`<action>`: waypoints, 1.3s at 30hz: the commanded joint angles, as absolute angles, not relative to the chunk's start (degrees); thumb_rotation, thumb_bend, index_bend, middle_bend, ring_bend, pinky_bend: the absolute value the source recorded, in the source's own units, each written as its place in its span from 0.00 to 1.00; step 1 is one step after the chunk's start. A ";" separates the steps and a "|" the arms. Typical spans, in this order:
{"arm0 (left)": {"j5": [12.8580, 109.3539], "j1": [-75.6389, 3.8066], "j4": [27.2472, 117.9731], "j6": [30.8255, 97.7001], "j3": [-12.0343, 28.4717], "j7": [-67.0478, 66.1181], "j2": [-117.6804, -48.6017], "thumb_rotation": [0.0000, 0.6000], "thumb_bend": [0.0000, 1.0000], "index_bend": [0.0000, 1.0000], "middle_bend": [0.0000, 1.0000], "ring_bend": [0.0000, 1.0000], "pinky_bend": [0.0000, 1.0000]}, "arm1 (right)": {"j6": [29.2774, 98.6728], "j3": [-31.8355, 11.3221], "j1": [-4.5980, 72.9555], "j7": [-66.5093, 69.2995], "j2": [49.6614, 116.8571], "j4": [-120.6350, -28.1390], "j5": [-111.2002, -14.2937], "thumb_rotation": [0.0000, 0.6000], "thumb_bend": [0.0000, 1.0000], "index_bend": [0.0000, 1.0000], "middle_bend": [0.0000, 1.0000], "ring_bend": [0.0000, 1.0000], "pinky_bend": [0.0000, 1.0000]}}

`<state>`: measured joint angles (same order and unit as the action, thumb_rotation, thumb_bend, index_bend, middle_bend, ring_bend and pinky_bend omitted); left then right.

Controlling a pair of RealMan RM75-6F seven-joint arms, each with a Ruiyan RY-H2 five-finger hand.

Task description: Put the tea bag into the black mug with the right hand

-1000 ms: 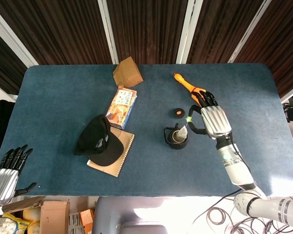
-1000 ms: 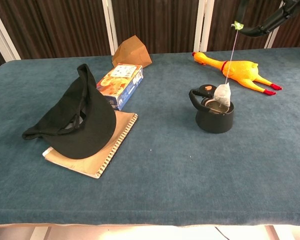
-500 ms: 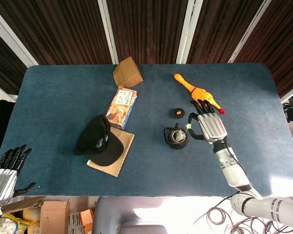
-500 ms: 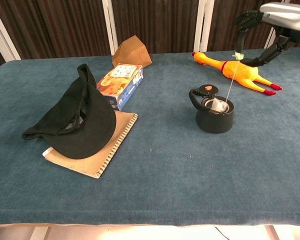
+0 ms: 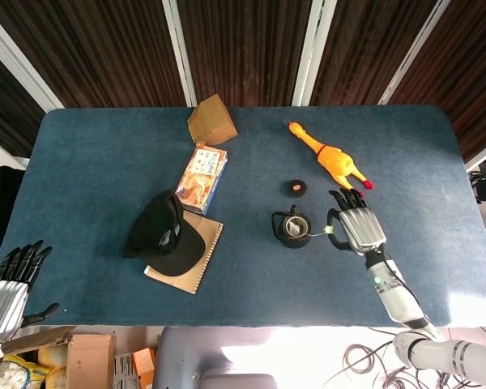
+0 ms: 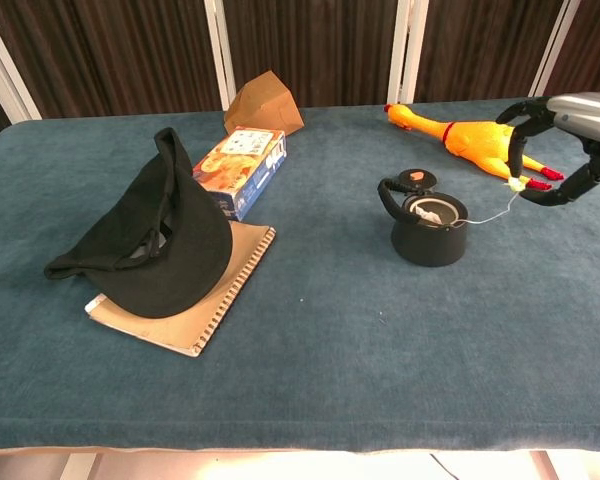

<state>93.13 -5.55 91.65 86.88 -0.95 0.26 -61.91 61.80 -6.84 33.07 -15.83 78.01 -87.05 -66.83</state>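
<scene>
The black mug (image 5: 292, 230) (image 6: 429, 235) stands upright right of the table's middle. The white tea bag (image 5: 296, 229) (image 6: 432, 211) lies inside it. Its string runs over the rim, out to the right. There a small yellow-green tag (image 5: 328, 235) (image 6: 519, 185) is pinched in the fingertips of my right hand (image 5: 357, 227) (image 6: 568, 150). That hand hovers low to the mug's right, apart from it, with the other fingers spread. My left hand (image 5: 8, 284) sits off the table's near left corner, fingers apart, holding nothing.
A rubber chicken (image 5: 328, 154) (image 6: 472, 137) lies behind the mug and right hand. A small black-and-orange disc (image 5: 298, 188) (image 6: 415, 180) sits just behind the mug. Left of it are a black cap (image 5: 162, 231) on a notebook (image 5: 196, 267), a snack box (image 5: 202, 174) and a brown box (image 5: 211, 120).
My right hand came down and drew back to the right of the mug. The tea bag sank from above the rim into the mug, its string now running sideways.
</scene>
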 commanded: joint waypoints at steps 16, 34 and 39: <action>93.05 -5.57 91.72 86.86 -0.87 0.45 -61.94 1.00 0.03 0.00 0.00 0.00 0.07 | 58.98 -2.10 29.45 -13.82 77.00 -83.63 -69.99 1.00 0.27 0.28 0.06 0.00 0.00; 93.25 -5.59 91.59 86.96 -0.89 0.78 -61.86 1.00 0.03 0.00 0.00 0.00 0.07 | 50.40 -7.10 38.59 -25.61 77.98 -88.80 -62.51 1.00 0.63 0.35 0.04 0.00 0.00; 93.34 -5.34 91.54 87.52 -0.87 1.06 -61.76 1.00 0.03 0.00 0.00 0.00 0.07 | 48.96 -7.17 40.27 -27.38 79.92 -87.49 -59.47 1.00 0.65 0.35 0.04 0.00 0.00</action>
